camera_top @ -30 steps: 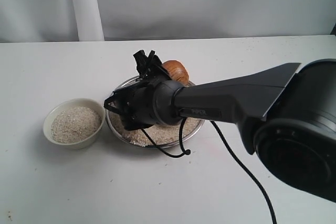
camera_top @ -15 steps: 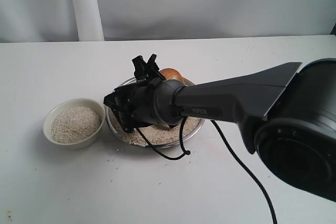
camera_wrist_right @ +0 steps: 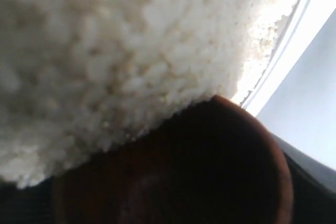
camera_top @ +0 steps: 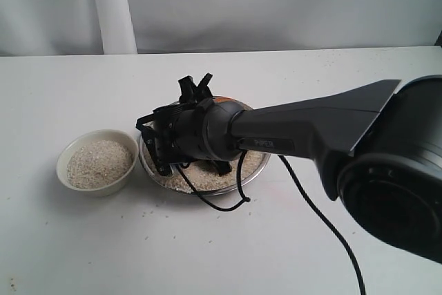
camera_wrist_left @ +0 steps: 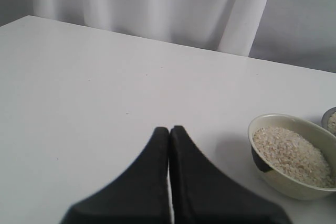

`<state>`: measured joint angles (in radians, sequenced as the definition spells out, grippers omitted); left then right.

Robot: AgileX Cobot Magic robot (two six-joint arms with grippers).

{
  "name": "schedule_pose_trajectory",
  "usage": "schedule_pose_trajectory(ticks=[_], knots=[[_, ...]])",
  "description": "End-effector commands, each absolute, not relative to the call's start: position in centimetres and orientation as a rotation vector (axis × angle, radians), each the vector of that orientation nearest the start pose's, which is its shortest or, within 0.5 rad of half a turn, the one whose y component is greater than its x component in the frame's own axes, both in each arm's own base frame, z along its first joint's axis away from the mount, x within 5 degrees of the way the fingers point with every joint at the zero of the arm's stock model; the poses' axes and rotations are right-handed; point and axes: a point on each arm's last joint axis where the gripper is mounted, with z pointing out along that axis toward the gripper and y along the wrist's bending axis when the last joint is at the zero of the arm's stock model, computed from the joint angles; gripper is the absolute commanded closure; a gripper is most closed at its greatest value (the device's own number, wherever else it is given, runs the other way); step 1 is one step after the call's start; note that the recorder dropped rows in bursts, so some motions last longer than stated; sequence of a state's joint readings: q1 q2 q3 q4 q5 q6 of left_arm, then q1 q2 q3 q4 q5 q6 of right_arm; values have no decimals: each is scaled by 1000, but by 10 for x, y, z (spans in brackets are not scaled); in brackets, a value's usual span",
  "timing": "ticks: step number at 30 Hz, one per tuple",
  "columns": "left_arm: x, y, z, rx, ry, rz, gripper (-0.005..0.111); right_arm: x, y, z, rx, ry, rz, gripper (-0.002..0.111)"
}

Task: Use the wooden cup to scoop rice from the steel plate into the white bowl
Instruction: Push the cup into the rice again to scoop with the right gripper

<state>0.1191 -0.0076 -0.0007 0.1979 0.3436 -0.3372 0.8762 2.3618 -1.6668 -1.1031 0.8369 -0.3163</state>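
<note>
1. The left gripper hangs idle near the white bowl, its jaws pressed together on nothing.
2. The bowl, just left of the steel plate, already holds a good mound of rice, so part of the job looks done.
3. Over the plate, the right gripper pinches the wooden cup, whose mouth digs into the plate's heap.
4. Left to do: lift this scoop, carry it over and tip it into the bowl. Plenty of grains remain.
</note>
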Motion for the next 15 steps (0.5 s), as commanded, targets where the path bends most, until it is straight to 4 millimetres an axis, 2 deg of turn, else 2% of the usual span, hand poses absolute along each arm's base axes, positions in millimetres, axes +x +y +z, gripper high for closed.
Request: schedule_pose_trajectory(ticks=[1, 6, 12, 15], knots=[[53, 12, 183, -293, 1790, 30, 107, 349, 332, 102, -2118, 1555, -950, 108], [53, 12, 183, -293, 1790, 30, 107, 347, 333, 101, -2085, 1628, -844, 108], [53, 12, 183, -293, 1790, 30, 107, 345, 335, 109, -2002, 1735, -679, 108], [53, 12, 183, -293, 1790, 30, 107, 344, 335, 109, -2001, 1757, -650, 108]])
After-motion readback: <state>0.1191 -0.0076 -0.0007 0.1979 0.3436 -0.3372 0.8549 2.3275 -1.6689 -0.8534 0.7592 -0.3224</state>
